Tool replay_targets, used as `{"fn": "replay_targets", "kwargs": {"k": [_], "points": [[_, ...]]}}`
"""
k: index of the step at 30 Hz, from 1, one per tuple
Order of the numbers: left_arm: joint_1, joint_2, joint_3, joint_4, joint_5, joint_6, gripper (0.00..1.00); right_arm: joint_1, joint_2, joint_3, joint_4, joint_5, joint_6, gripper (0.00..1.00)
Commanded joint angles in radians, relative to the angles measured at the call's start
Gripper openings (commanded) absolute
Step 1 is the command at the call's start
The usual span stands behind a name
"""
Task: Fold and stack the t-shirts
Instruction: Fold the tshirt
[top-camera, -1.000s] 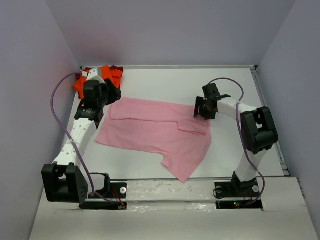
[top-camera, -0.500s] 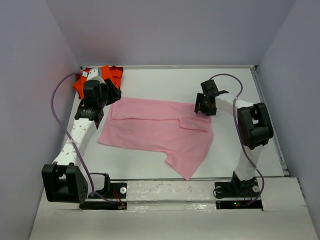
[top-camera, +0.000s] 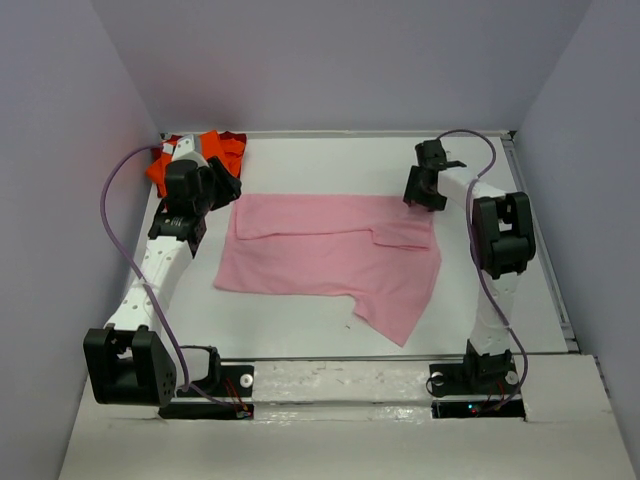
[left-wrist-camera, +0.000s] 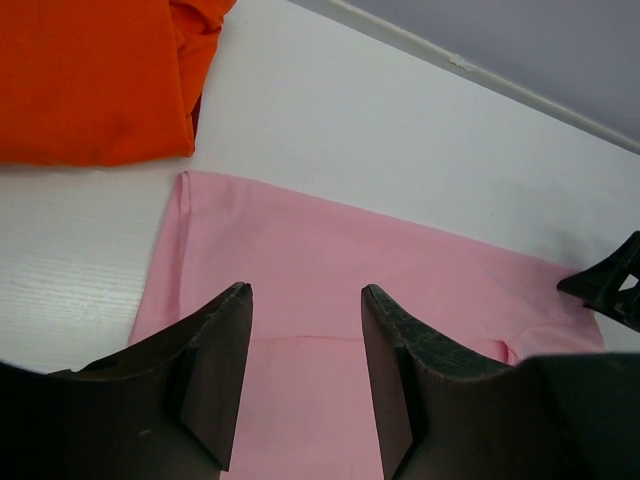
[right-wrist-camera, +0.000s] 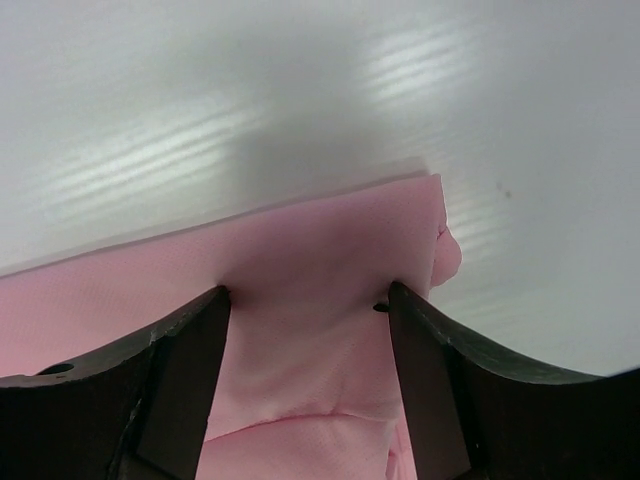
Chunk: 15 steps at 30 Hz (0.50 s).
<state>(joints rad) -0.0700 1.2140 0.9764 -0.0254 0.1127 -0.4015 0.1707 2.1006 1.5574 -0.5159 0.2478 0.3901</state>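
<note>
Pink t-shirt (top-camera: 330, 250) lies partly folded on the worktop (top-camera: 330, 165), centre frame.
Right hand (top-camera: 422, 193) open astride its upper-right corner; left hand (top-camera: 220, 188) open, empty, over left edge — best to pinch both corners before pulling taut.

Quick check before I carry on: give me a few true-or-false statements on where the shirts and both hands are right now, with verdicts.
1. The pink t-shirt lies on top of the orange t-shirt. False: they lie apart, with a strip of bare table between them.
2. The left hand is open and grips nothing. True.
3. The right hand is at the pink t-shirt's near edge. False: it is at the shirt's far right corner, open, with the cloth lying between its fingers.
4. The orange t-shirt sits in the far left corner of the table. True.
</note>
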Motion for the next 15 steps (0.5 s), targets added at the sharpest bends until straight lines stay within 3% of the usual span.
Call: {"fn": "replay_targets", "kwargs": {"k": [1, 9, 15], "points": [[0.007, -0.030, -0.001, 0.044, 0.024, 0.000, 0.57, -0.011, 0.051, 0.099, -0.032, 0.025, -0.020, 0.70], [0.007, -0.021, -0.004, 0.045, 0.019, -0.002, 0.57, -0.048, 0.174, 0.321, -0.114, 0.102, -0.077, 0.70], [0.007, 0.025, -0.001, 0.030, 0.009, -0.008, 0.57, -0.048, 0.060, 0.303, -0.128, 0.060, -0.053, 0.70]]}}
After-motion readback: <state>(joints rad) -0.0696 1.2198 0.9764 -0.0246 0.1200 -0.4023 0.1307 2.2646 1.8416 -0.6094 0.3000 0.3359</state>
